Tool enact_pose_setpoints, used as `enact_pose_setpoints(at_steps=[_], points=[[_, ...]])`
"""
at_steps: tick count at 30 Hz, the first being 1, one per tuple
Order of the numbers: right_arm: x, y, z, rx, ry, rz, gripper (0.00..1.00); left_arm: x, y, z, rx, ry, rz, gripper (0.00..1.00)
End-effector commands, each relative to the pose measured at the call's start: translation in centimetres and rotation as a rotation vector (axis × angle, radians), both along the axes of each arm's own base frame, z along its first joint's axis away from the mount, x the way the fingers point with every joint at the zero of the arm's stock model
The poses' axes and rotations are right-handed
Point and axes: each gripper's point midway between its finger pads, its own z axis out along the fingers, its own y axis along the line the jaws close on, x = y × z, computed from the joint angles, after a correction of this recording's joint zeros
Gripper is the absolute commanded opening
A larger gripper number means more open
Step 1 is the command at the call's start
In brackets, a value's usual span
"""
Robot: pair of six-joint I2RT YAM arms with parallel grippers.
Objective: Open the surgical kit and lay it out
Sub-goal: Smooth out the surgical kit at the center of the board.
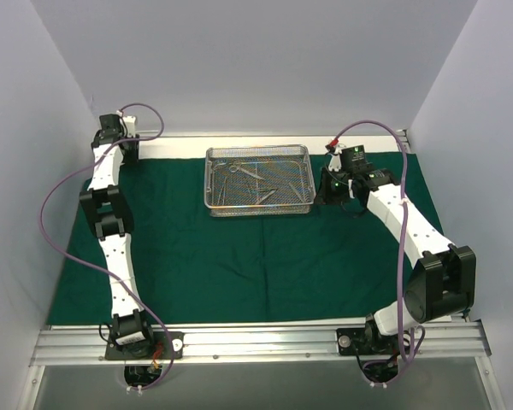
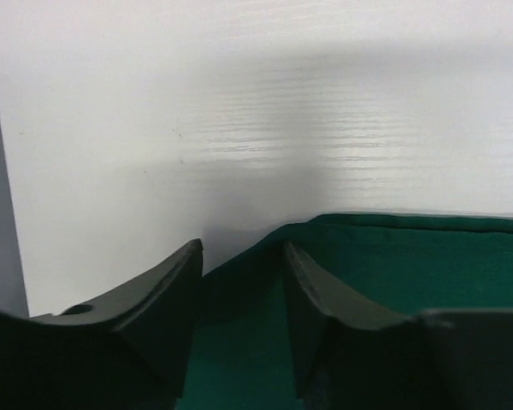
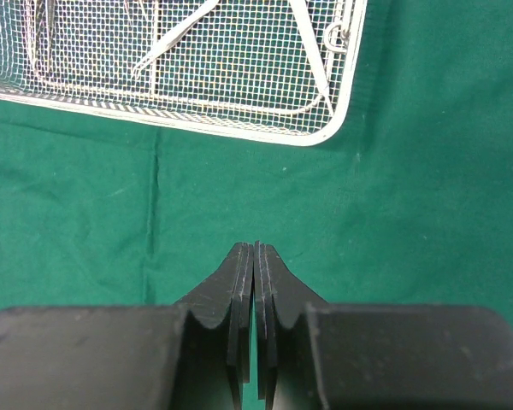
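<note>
The dark green cloth wrap lies spread flat over the table. The silver wire-mesh tray stands on it at the back middle, with several slim steel instruments inside. The tray's corner and instruments show at the top of the right wrist view. My left gripper is open at the cloth's far left corner, its fingers low over the cloth edge. My right gripper is shut and empty just right of the tray, hovering over cloth.
White walls enclose the table on the left, back and right. A strip of bare white tabletop runs behind the cloth. A metal rail carries both arm bases at the near edge.
</note>
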Motion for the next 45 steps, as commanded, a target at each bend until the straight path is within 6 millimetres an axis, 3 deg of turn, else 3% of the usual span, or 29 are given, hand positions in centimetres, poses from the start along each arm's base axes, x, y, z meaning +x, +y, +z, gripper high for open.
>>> enact_pose_setpoints(at_steps=[1, 5, 6, 7, 8, 13, 17, 18, 20, 21, 24, 25, 29, 31, 32, 33, 34, 35, 37, 38, 41, 45], points=[[0.5, 0.2, 1.8, 0.030, -0.046, 0.001, 0.00, -0.6, 0.8, 2.6, 0.042, -0.015, 0.045, 0.47], [0.8, 0.9, 2.4, 0.069, -0.051, 0.009, 0.00, -0.9, 0.5, 5.9, 0.021, -0.056, 0.066, 0.27], [0.8, 1.1, 2.5, 0.076, -0.054, 0.010, 0.00, -1.0, 0.5, 6.4, 0.015, -0.060, 0.071, 0.19], [1.0, 1.1, 2.8, 0.083, -0.061, 0.010, 0.00, -1.2, 0.4, 6.9, 0.010, -0.060, 0.076, 0.03], [1.1, 1.3, 3.1, 0.090, -0.066, 0.011, 0.00, -1.5, 0.4, 8.0, 0.006, -0.068, 0.081, 0.02], [1.0, 1.7, 3.7, 0.102, -0.071, 0.014, 0.00, -3.5, -0.8, 9.3, -0.045, -0.039, 0.111, 0.02], [0.9, 2.6, 3.9, 0.115, -0.076, 0.035, 0.00, -5.2, -2.6, 9.0, -0.078, 0.008, 0.131, 0.02], [0.8, 2.9, 4.0, 0.115, -0.081, 0.046, 0.00, -6.2, -2.8, 7.8, -0.072, 0.047, 0.144, 0.02], [0.4, 3.9, 4.2, 0.113, -0.088, 0.074, 0.00, -7.4, -3.5, 8.4, -0.079, 0.060, 0.177, 0.02], [0.4, 4.2, 4.5, 0.113, -0.097, 0.084, 0.00, -8.8, -4.2, 6.8, -0.090, 0.113, 0.207, 0.02], [0.1, 5.0, 4.8, 0.110, -0.110, 0.102, 0.00, -11.4, -5.7, 7.8, -0.129, 0.135, 0.284, 0.02], [0.0, 5.2, 4.8, 0.113, -0.111, 0.106, 0.00, -13.5, -6.3, 5.7, -0.137, 0.203, 0.300, 0.02], [-0.4, 5.9, 5.2, 0.137, -0.120, 0.120, 0.00, -18.0, -8.9, 4.5, -0.130, 0.270, 0.330, 0.02], [-0.5, 5.8, 5.2, 0.137, -0.120, 0.117, 0.00, -19.4, -10.3, 4.8, -0.148, 0.278, 0.325, 0.05], [-0.5, 5.8, 5.2, 0.137, -0.122, 0.115, 0.00, -20.7, -11.0, 3.9, -0.163, 0.310, 0.318, 0.10], [-0.4, 5.7, 5.1, 0.138, -0.121, 0.111, 0.00, -20.8, -11.3, 4.8, -0.173, 0.282, 0.307, 0.18], [-0.4, 5.6, 4.9, 0.137, -0.115, 0.109, 0.00, -21.3, -11.2, 4.9, -0.161, 0.286, 0.318, 0.43], [-0.5, 5.5, 4.5, 0.142, -0.103, 0.106, 0.00, -21.5, -10.3, 5.2, -0.144, 0.271, 0.361, 0.56], [-0.4, 5.3, 4.2, 0.143, -0.093, 0.101, 0.00, -20.7, -9.4, 6.8, -0.144, 0.218, 0.359, 0.73], [-0.4, 5.4, 4.1, 0.144, -0.091, 0.103, 0.00, -19.8, -8.3, 8.3, -0.124, 0.177, 0.378, 0.74], [-0.5, 5.5, 4.0, 0.146, -0.084, 0.111, 0.00, -19.5, -6.6, 9.1, -0.100, 0.196, 0.415, 0.77], [-0.2, 5.8, 4.3, 0.157, -0.088, 0.117, 0.00, -20.6, -4.8, 8.1, -0.051, 0.300, 0.495, 0.77]])
